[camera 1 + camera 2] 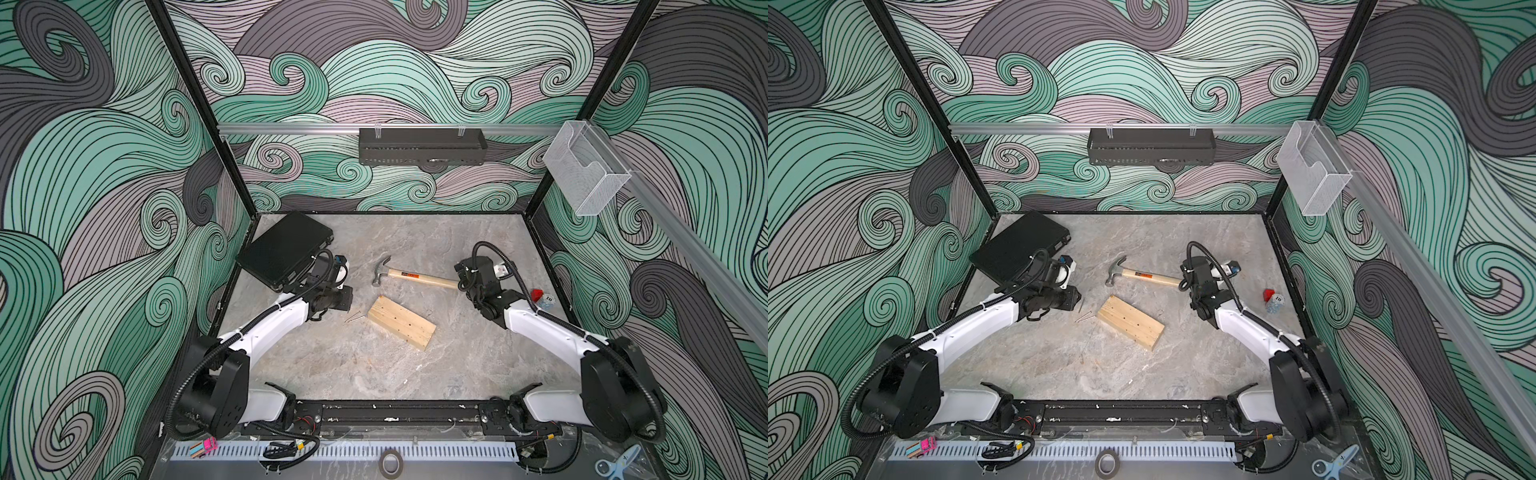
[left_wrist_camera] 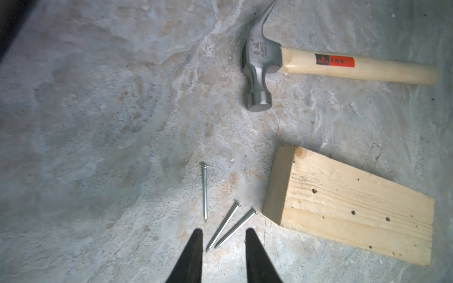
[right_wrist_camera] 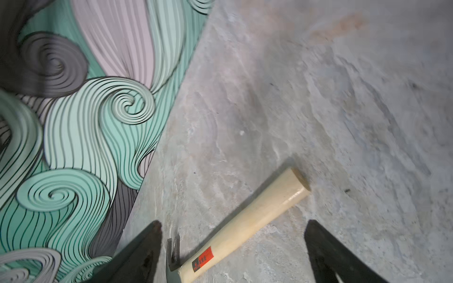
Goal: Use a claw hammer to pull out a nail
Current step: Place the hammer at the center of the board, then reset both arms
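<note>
The claw hammer (image 1: 424, 279) (image 1: 1152, 277) lies flat on the stone tabletop, its grey head (image 2: 259, 66) toward the left arm and the claw pointing to the back. My right gripper (image 3: 233, 223) (image 1: 462, 277) stands wide open over the butt end of the pale handle (image 3: 257, 213), touching nothing. Three nails (image 2: 205, 193) (image 1: 355, 319) lie loose on the table beside a pale wood block (image 2: 355, 208) (image 1: 401, 322) whose top shows only holes. My left gripper (image 2: 224, 231) (image 1: 347, 297) hovers over the tips of two of them, its jaws slightly apart and holding nothing.
A black case (image 1: 284, 251) lies behind the left arm at the back left corner. A small red piece and a clear piece (image 1: 542, 297) sit by the right wall. A black basket (image 1: 422, 145) hangs on the back wall.
</note>
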